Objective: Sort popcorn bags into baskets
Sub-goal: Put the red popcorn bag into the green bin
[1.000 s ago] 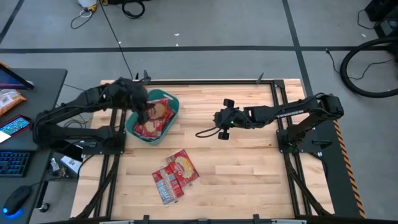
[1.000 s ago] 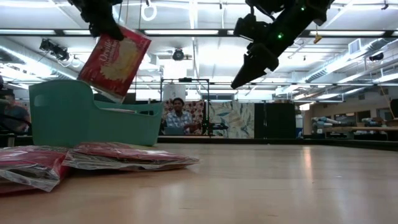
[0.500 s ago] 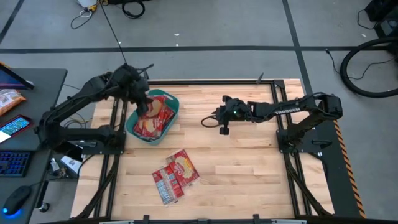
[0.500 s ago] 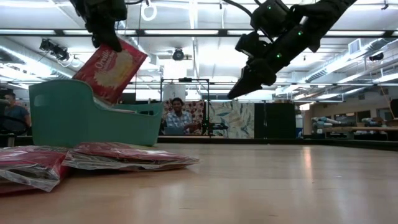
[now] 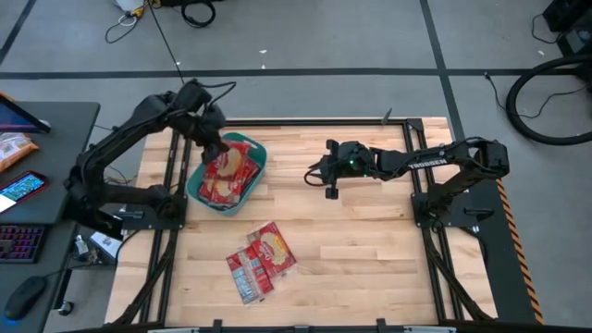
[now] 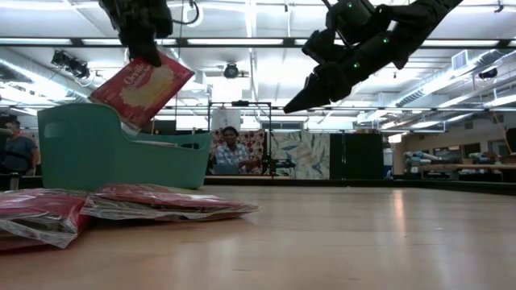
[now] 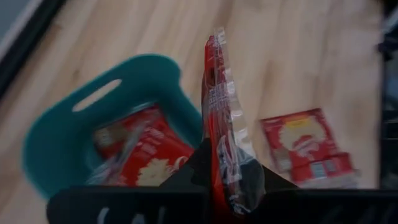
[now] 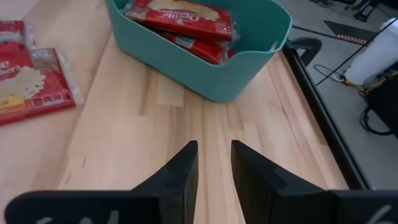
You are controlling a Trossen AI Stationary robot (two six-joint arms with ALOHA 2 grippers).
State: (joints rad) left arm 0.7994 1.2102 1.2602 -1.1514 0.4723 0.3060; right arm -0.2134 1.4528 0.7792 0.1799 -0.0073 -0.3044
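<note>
step: drop bag in tub | left gripper [image 6: 153, 55] pinches a popcorn bag [image 6: 143, 87] by its edge, tilted over the teal basket [image 6: 89, 153] | release only once inside rim | right gripper [image 5: 319, 174] empty, narrowly parted, mid-table

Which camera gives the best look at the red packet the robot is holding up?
The low view: the held packet hangs tilted in the left hand, above the teal tub, its whole face showing. The left wrist view sees it edge-on; the high view has it partly under the arm; the right wrist view doesn't show it.
</note>
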